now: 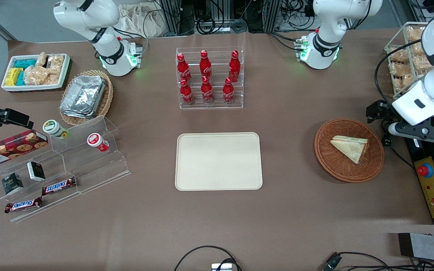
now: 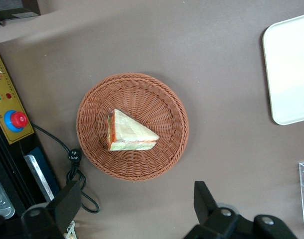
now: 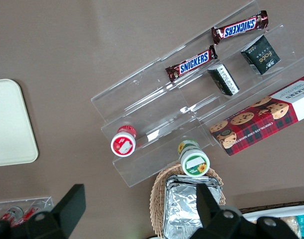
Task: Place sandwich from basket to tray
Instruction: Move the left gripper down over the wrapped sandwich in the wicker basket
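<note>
Left wrist view shows the gripper [image 2: 134, 209] hanging above the table beside the basket [image 2: 132, 126], fingers [image 2: 206, 199] spread wide and empty, while the sandwich [image 2: 128, 131] lies inside it.

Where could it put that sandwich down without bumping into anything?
The tray is bare, and bare table lies between it and the basket holding the sandwich. The open gripper hovers above that basket. It is crowded around the bottle rack and the clear snack shelf.

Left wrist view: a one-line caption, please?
Open gripper above triangular wrapped sandwich in round reddish-brown wicker basket; cream tray beside it.
</note>
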You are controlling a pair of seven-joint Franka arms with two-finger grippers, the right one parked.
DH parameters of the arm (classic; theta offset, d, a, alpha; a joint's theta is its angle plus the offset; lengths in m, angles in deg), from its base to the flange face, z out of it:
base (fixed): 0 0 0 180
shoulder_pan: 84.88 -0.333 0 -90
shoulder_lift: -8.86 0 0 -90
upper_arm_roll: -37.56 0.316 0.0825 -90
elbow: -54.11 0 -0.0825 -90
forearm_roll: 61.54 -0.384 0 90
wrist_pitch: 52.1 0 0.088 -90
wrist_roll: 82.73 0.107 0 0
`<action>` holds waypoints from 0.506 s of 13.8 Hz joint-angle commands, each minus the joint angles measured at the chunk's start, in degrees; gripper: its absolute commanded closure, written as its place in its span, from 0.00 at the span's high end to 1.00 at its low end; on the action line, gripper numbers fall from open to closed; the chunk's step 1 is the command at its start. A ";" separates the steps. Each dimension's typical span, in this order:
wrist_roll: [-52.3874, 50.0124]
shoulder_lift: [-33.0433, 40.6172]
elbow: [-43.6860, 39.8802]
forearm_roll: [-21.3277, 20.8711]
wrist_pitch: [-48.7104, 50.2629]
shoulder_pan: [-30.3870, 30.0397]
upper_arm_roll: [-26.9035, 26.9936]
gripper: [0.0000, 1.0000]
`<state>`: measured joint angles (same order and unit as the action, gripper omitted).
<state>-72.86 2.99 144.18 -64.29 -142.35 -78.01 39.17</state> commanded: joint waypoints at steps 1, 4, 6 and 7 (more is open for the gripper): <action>0.85 -2.30 -3.23 0.20 2.71 0.16 0.49 1.00; 0.68 -3.53 -3.05 0.46 2.97 -0.10 0.67 1.00; -9.98 -3.54 1.58 0.72 1.50 -0.10 0.67 1.00; -16.14 -2.41 5.52 0.81 -2.44 -0.10 0.67 1.00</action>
<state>-80.08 -0.21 144.78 -64.21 -140.92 -78.21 39.71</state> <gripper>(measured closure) 0.000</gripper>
